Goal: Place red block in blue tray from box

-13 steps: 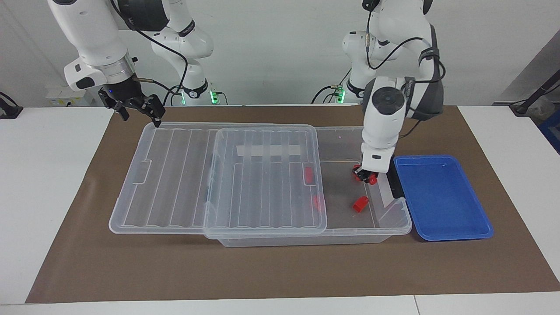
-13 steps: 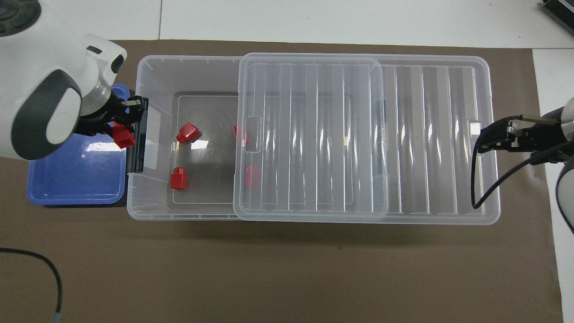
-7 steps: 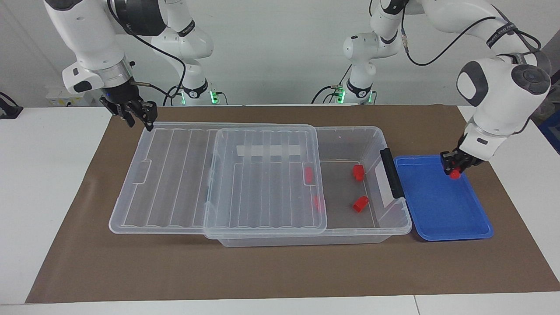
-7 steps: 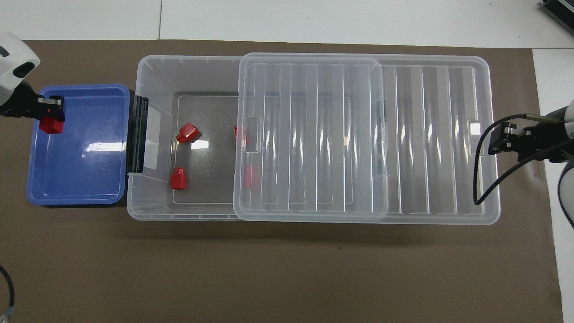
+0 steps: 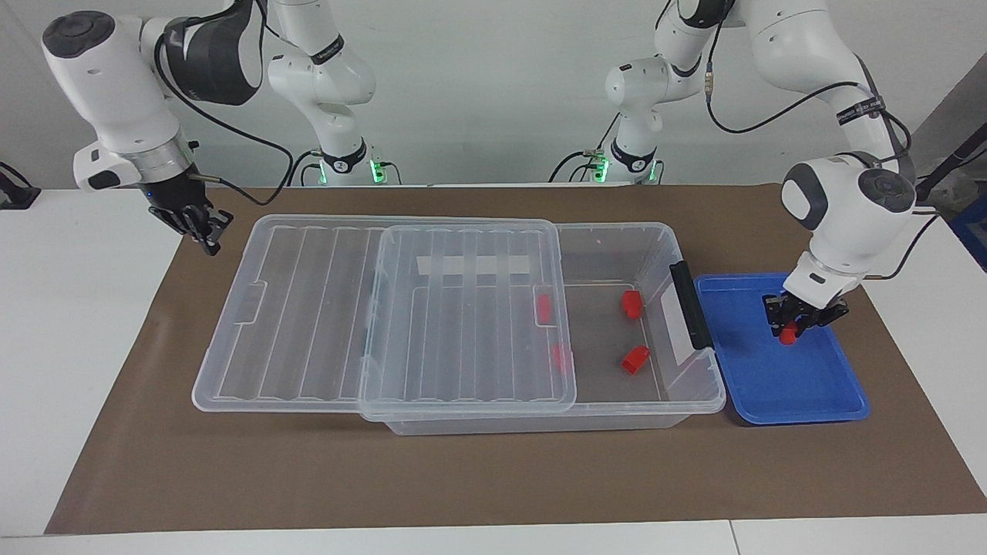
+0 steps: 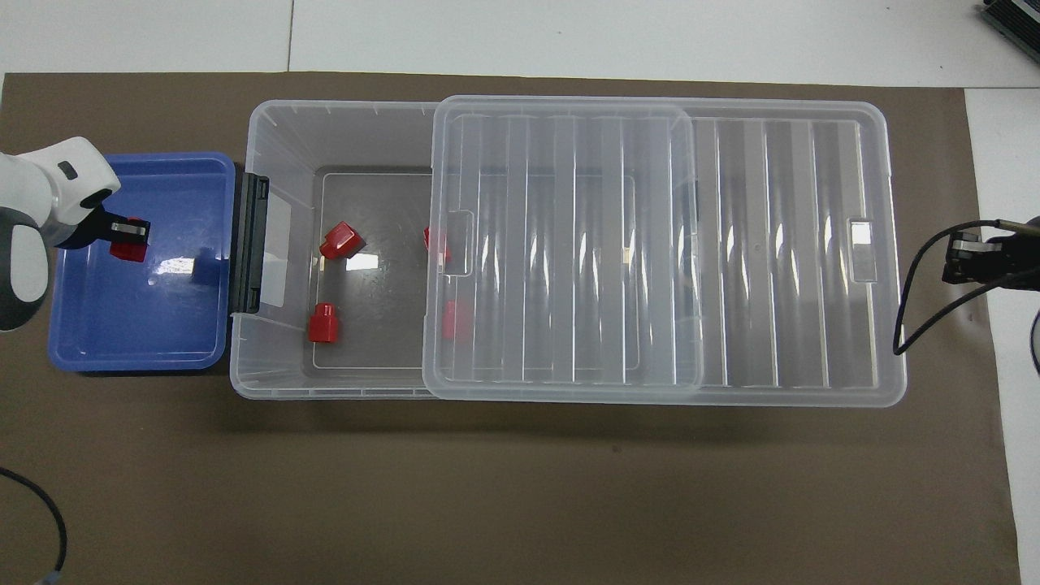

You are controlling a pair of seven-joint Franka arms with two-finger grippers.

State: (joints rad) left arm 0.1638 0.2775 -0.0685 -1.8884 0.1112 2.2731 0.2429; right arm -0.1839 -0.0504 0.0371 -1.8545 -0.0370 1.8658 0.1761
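Observation:
My left gripper [image 5: 794, 327] is shut on a red block [image 5: 787, 336] and holds it low over the blue tray [image 5: 802, 385]; I cannot tell if the block touches the floor of the tray. In the overhead view, the left gripper [image 6: 128, 238], the block [image 6: 130, 249] and the tray [image 6: 138, 325] show too. The clear box [image 5: 694, 393] stands beside the tray, its lid [image 5: 301, 308] slid half off toward the right arm's end. Two red blocks [image 5: 631, 304] [image 5: 635, 358] lie in the open part. Two more [image 5: 544, 308] [image 5: 560, 356] show through the lid. My right gripper [image 5: 202, 230] waits over the mat just off the middle of the lid's end.
A black clip handle [image 5: 690, 304] stands on the box's short end next to the tray. A brown mat [image 5: 463, 478] covers the table under everything. The right arm's cable [image 6: 910, 309] hangs over the lid's end.
My left gripper has carried the red block from the tray's outer edge inward over the tray and lower. My right gripper has drawn away from the lid toward its own end of the table.

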